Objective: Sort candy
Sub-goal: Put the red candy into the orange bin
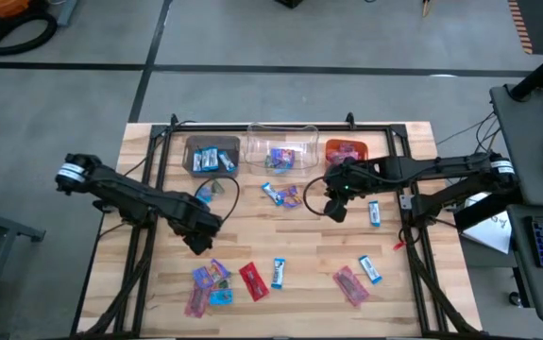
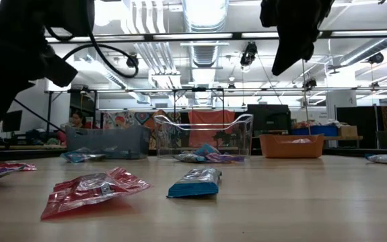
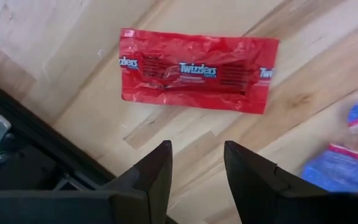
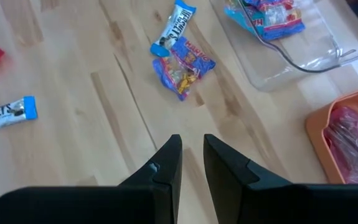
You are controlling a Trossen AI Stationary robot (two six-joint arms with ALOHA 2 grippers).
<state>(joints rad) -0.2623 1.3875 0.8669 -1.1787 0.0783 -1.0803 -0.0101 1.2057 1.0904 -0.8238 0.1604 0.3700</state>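
Observation:
Candy lies scattered on the wooden table (image 1: 299, 236). My left gripper (image 3: 197, 152) hangs open over the near left part (image 1: 198, 244), fingers pointing down. Just beyond its fingertips a red candy (image 3: 197, 71) lies flat on the wood, and a blue and purple one (image 3: 343, 162) lies beside it. My right gripper (image 4: 192, 146) hovers at the far right centre (image 1: 335, 208), slanting down. Its fingers stand a narrow gap apart with nothing between them. A blue-and-white candy (image 4: 175, 28) and a purple one (image 4: 185, 65) lie ahead of it.
Three bins stand in a row at the far edge: a grey one (image 1: 212, 156), a clear one (image 1: 281, 151) and an orange one (image 1: 347, 151), each holding candy. More candy lies near the front (image 1: 253, 280) (image 1: 349, 286) (image 1: 374, 213). A black frame rail (image 1: 148, 274) runs along the left side.

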